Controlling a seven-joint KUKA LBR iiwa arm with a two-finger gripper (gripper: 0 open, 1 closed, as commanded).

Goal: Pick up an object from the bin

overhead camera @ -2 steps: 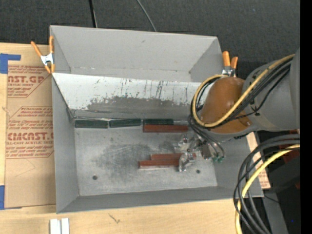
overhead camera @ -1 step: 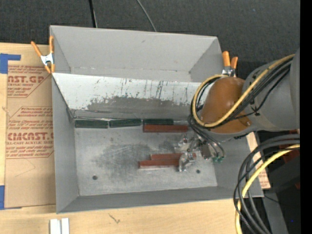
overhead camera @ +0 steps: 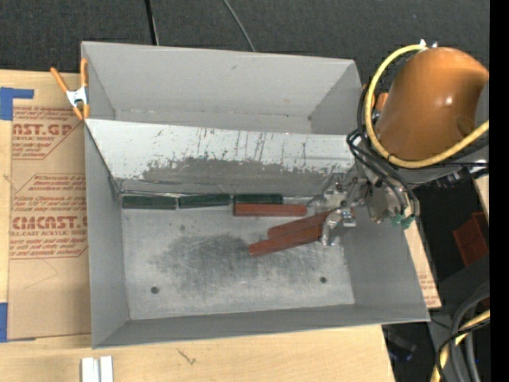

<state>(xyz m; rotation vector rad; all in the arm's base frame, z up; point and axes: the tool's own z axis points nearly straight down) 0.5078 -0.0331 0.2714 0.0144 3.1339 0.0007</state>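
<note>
My gripper (overhead camera: pixel 332 223) is low in the bin's right part, by the right wall. Two long red-brown bars lie slanted side by side on the floor, their right ends up against the gripper. Whether either bar is held is hidden by the gripper body. A third red-brown bar (overhead camera: pixel 268 208) lies flat just behind them, along the foot of the back wall.
Two dark green bars (overhead camera: pixel 149 201) (overhead camera: pixel 203 200) lie end to end along the back wall's foot, left of the red-brown ones, and a third green bar (overhead camera: pixel 258 199) sits behind the flat red-brown bar. The arm's orange dome and cables hang over the right rim.
</note>
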